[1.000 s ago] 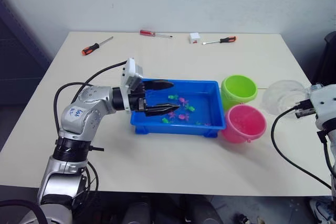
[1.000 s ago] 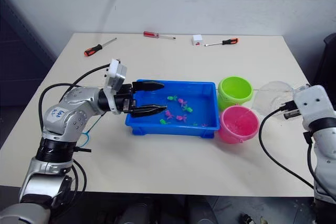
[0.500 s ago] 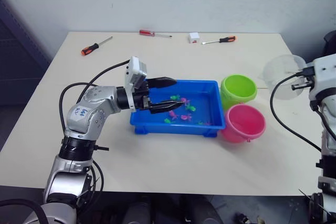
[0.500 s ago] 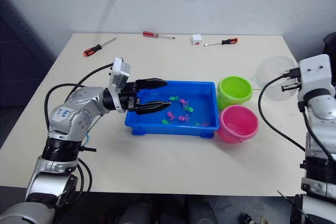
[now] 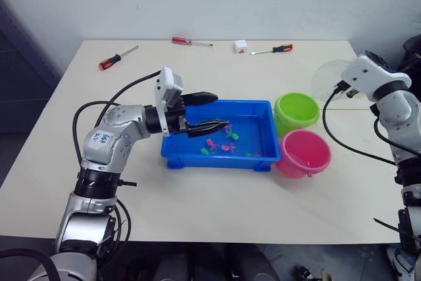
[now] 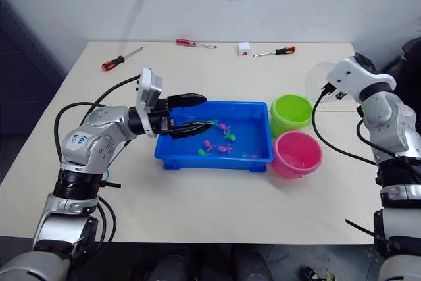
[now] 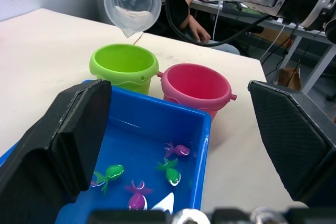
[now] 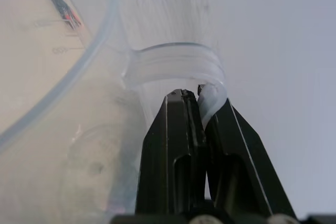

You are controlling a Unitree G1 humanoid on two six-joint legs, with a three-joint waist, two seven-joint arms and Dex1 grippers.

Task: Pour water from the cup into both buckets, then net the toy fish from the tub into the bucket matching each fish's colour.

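Note:
My right gripper (image 8: 198, 96) is shut on the side handle of the clear cup (image 5: 331, 77). The cup hangs tipped on its side, above and just right of the lime green bucket (image 5: 297, 111), with its lip pointing down toward it. The pink bucket (image 5: 304, 153) stands close in front of the green one. Both buckets touch the right end of the blue tub (image 5: 217, 160), where several green and pink toy fish (image 5: 220, 144) lie. My left gripper (image 5: 218, 110) is open over the tub's left half with nothing between its fingers.
Along the far side of the table lie an orange-handled screwdriver (image 5: 109, 62), a red one (image 5: 187, 41), another orange-handled one (image 5: 278, 49) and a small white box (image 5: 241, 46). The beige table (image 5: 217, 202) has free room in front of the tub.
My right arm has lifted the cup and swung it left toward the green bucket, tipping it over. The left gripper stays open over the tub, barely shifted.

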